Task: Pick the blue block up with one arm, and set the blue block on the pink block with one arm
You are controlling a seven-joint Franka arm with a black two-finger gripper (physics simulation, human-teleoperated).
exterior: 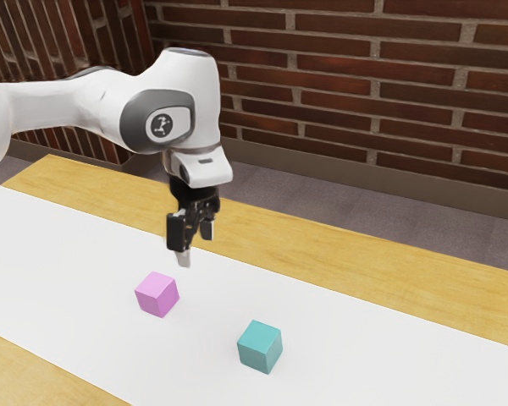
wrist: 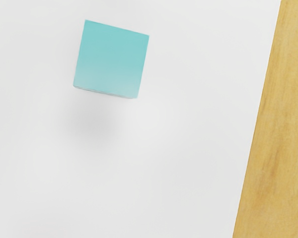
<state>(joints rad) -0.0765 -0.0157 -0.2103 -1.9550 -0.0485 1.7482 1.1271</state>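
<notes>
The gripper [exterior: 195,247] hangs in the air above the mat, clear of both cubes. Its fingers are parted with a small gap between them, and there's nothing in that gap: they touch neither cube. The blue block [exterior: 260,345] sits flat on the white mat [exterior: 59,279], off to the exterior view's right of the pink block and nearer the camera, the two cubes apart. In the wrist view the blue block [wrist: 111,59] lies on the mat near the wooden table's [wrist: 278,148] bare strip.
</notes>
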